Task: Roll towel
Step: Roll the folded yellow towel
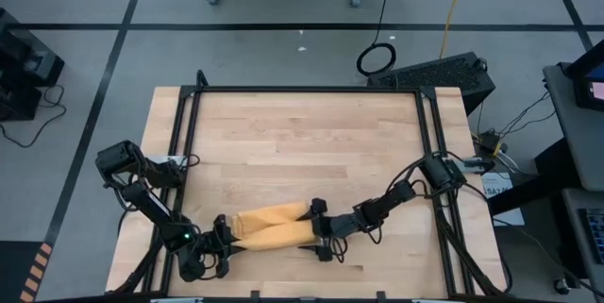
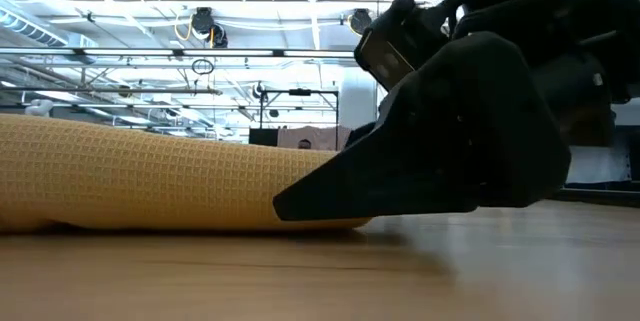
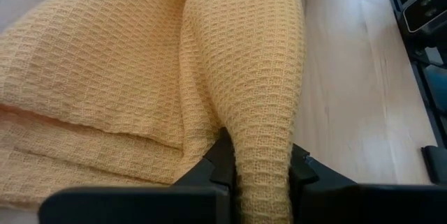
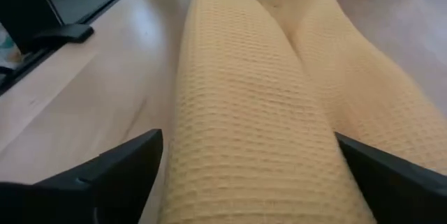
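Wooden planking forms the table (image 1: 302, 143), which is bounded by a dark frame and surrounded by grey floor marked with black tape. Low in the middle of the high view, the towel (image 1: 274, 226) is seen lying as a narrow band between the two grippers. Rolling is judged to be well advanced: a loose, puffy roll runs the length of the cloth, while a flatter, folded portion is shown beside it in the left wrist view, so some cloth appears to remain to be taken up. The left gripper (image 1: 225, 239), at the lower left of the high view, is closed narrowly on one end of the roll, with the cloth pinched between its fingers (image 3: 222, 162). The right gripper (image 1: 321, 232), at the other end, is spread wide, its fingers (image 4: 115, 165) straddling the roll without pressing it. The towel is mustard-yellow with a waffle weave and appears soft. No white tag can be made out.
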You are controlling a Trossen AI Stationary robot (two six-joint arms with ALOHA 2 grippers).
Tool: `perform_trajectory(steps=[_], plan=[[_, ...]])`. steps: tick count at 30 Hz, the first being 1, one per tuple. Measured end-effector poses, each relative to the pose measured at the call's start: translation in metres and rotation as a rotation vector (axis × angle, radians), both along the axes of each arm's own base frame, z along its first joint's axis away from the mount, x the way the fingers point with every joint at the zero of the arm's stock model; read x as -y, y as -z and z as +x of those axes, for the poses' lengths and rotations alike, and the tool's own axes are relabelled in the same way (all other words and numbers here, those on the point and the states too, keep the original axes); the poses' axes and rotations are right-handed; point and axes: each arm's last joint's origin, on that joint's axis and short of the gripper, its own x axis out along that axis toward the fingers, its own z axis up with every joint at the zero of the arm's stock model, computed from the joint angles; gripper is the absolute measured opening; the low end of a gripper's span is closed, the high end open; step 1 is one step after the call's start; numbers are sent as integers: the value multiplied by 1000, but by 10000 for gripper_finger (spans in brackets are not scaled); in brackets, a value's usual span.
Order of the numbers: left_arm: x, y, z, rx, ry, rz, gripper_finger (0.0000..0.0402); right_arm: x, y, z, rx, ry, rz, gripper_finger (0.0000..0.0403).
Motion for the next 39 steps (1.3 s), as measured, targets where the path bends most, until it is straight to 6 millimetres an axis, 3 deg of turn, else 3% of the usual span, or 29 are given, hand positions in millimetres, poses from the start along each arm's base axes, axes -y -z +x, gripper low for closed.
perform_trajectory(steps=[4,12,20,25,31,39], plan=[[-1,0,2,2,1,16,50,0,0,0,-13,12,51,351],[-10,0,16,-17,6,62,50,-1,2,-2,-82,32,176,225],[3,-6,14,-3,63,-104,50,-2,-1,0,-121,1,353,91],[4,-6,12,25,36,-99,50,-4,-2,-1,-159,-41,448,24],[3,-6,13,33,-9,-133,66,-4,-2,0,-180,-5,550,24],[4,-10,10,30,-12,-160,177,-5,-2,-1,-187,8,575,41]])
